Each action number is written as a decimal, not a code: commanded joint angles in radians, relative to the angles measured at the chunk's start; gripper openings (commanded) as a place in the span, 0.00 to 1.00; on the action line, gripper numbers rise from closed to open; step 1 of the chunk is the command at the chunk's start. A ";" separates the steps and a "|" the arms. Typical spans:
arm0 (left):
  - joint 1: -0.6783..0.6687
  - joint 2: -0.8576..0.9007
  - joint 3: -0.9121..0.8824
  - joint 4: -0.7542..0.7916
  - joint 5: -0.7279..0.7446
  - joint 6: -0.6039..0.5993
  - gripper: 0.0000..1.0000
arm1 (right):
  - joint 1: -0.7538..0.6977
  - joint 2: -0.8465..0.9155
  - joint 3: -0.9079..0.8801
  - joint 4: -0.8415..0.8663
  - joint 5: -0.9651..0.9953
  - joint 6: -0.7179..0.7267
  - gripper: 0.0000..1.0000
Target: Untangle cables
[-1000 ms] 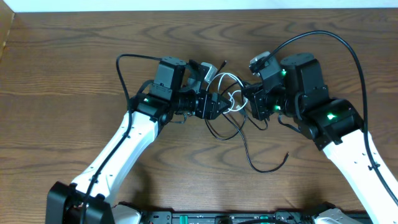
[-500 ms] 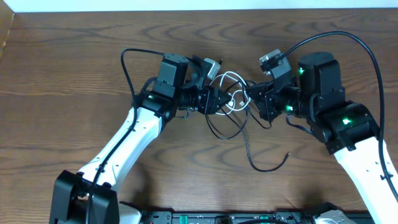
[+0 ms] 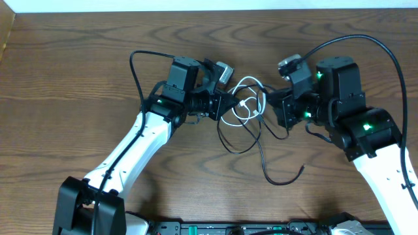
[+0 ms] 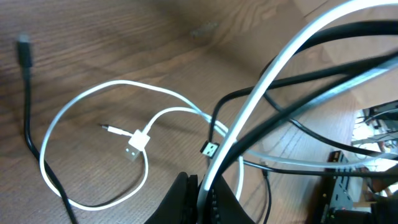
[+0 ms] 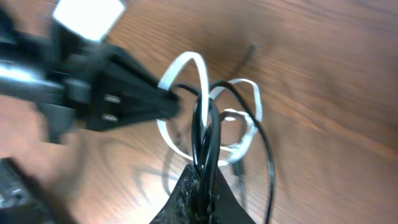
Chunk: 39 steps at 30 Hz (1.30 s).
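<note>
The cables lie tangled between my two grippers at the table's middle. A white cable (image 3: 249,99) loops there, its flat plug (image 4: 135,146) hanging above the wood. My left gripper (image 3: 226,106) (image 4: 205,185) is shut on a strand of the white cable (image 4: 273,68), which rises in a curve from its jaws. The right gripper (image 3: 273,107) (image 5: 205,173) is shut on a bundle of black cable (image 5: 207,134) strands. More black cable (image 3: 243,140) sags toward the front, with a loose tail (image 3: 297,171) lying on the table.
Thick black wires (image 3: 366,49) arch over both arms. The left gripper (image 5: 124,93) shows close in front of the right wrist camera. Bare wood table (image 3: 78,78) lies all around, with a pale edge along the back.
The left gripper closed on the white cable. My right arm drew to the right with the black cables, and the gap between the grippers widened, spreading the loops.
</note>
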<state>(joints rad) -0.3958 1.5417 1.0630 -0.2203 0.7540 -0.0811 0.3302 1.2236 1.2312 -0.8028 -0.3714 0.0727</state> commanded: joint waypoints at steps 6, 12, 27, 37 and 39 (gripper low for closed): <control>0.031 -0.156 0.026 0.002 0.028 -0.014 0.07 | -0.032 -0.014 0.005 -0.078 0.418 0.096 0.26; 0.031 -0.266 0.026 0.002 0.023 -0.030 0.08 | -0.032 0.008 0.005 -0.104 0.481 0.136 0.78; 0.031 -0.356 0.026 0.002 0.021 -0.098 0.08 | -0.029 0.032 0.003 0.009 -0.049 0.008 0.84; 0.031 -0.356 0.026 0.001 0.021 -0.113 0.08 | -0.007 0.201 0.002 0.095 -0.058 0.008 0.73; 0.031 -0.356 0.026 -0.002 0.021 -0.113 0.07 | 0.001 0.231 0.002 0.125 -0.066 0.009 0.72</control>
<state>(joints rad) -0.3698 1.2015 1.0630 -0.2237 0.7685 -0.1841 0.3130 1.4223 1.2308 -0.7006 -0.4091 0.0937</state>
